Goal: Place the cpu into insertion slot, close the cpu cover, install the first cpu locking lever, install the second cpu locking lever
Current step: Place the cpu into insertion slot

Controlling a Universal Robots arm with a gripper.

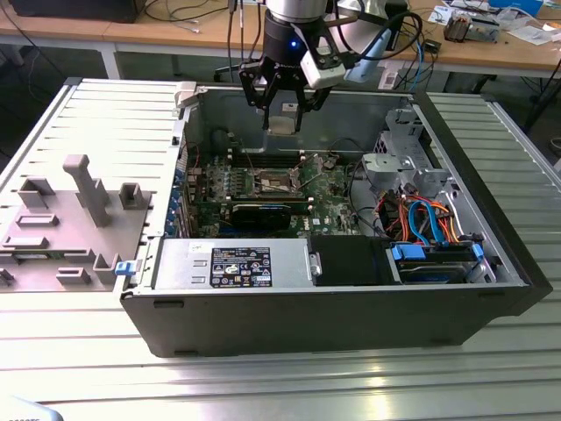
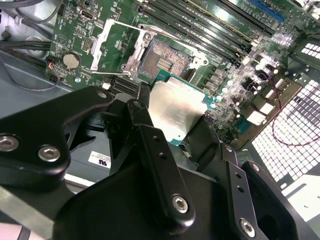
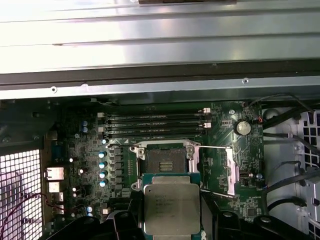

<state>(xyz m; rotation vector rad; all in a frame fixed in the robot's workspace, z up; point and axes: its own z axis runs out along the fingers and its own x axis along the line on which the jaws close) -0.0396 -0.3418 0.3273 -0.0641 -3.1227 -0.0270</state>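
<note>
My gripper (image 1: 282, 123) is clamped on the cpu (image 3: 171, 207), held flat. Insertion slot (image 3: 162, 162) lies approx. straight below, well apart; cpu cover (image 3: 216, 170) flipped open.

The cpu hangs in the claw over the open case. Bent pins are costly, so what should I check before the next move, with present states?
1. Claw gripping the small flat square silvery-grey cpu: ok.
2. Square dark insertion slot with silver rim empty: ok.
3. Thin square silver metal cpu cover swung open beside the slot: ok.
4. Cpu held clear above the green motherboard: ok.
5. Cpu corners matched to the slot: cannot tell.
</note>
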